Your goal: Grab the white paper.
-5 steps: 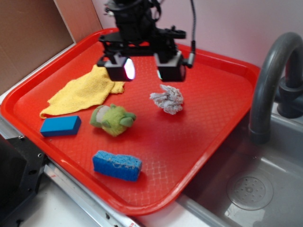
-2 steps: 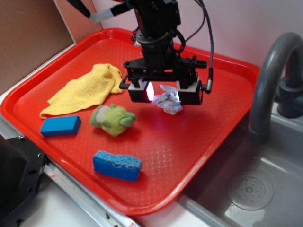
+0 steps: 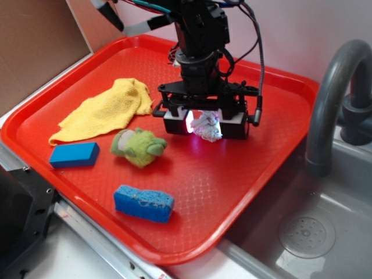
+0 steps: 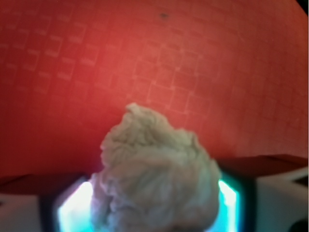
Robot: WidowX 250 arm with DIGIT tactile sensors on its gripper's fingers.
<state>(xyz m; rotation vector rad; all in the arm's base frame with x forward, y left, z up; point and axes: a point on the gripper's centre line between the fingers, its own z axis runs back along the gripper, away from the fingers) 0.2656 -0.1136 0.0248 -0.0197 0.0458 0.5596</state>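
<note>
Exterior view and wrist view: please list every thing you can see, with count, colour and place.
tray: one, red, beside the sink
white paper: one wad, white-grey, on the tray between the gripper's fingers
yellow cloth: one, yellow, left part of the tray
plush toy: one, green, middle of the tray
block: one, blue, left front of the tray
sponge: one, blue, front of the tray
faucet: one, grey, over the sink
sink: one, grey, right
gripper: one, black, straddling the paper
</note>
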